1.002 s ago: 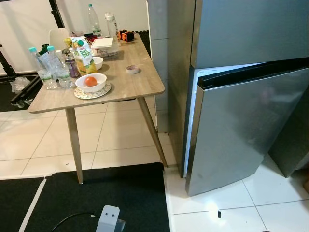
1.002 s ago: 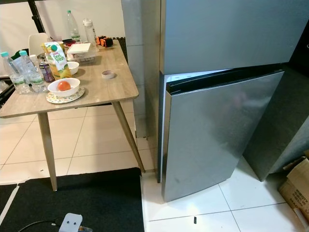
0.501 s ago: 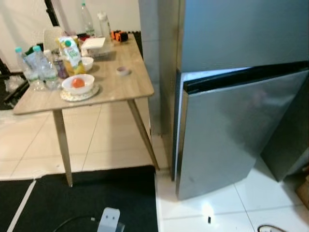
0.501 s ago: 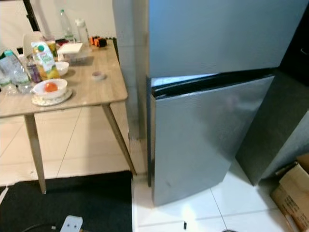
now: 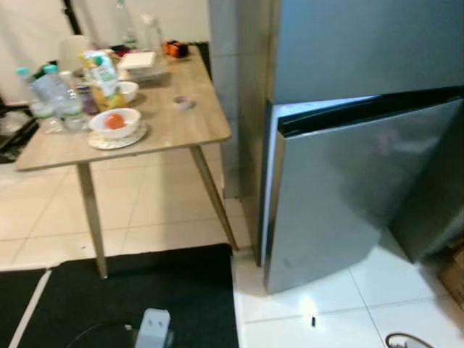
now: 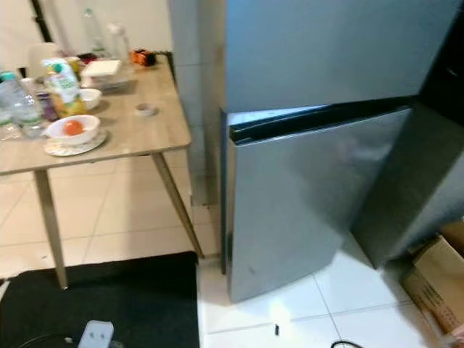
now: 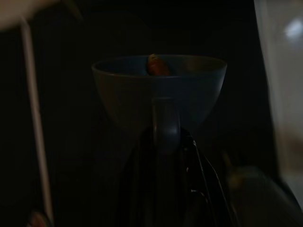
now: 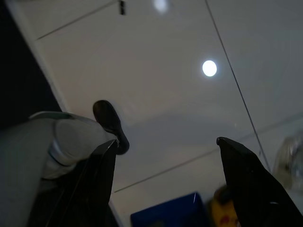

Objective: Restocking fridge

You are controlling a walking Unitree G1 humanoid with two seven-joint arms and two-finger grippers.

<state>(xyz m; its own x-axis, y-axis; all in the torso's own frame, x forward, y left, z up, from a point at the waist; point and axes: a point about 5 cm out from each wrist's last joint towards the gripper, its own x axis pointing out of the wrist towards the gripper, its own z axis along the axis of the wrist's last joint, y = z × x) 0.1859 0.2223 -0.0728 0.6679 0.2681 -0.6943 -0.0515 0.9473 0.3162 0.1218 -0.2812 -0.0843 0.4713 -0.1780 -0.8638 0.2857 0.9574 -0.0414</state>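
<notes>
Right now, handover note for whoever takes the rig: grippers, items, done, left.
Left gripper: shut on a bowl with something orange-red inside; dark view, arm hanging low.
Right gripper: open, empty, pointing at the white floor tiles.
Fridge: lower door ajar, light showing at its left edge.
Table, left of fridge: juice carton, water bottles, white bowl with tomato on a plate.
Done: door cracked, one bowl in hand.
Left: open door wider, load the bowl, fetch the table items.
</notes>
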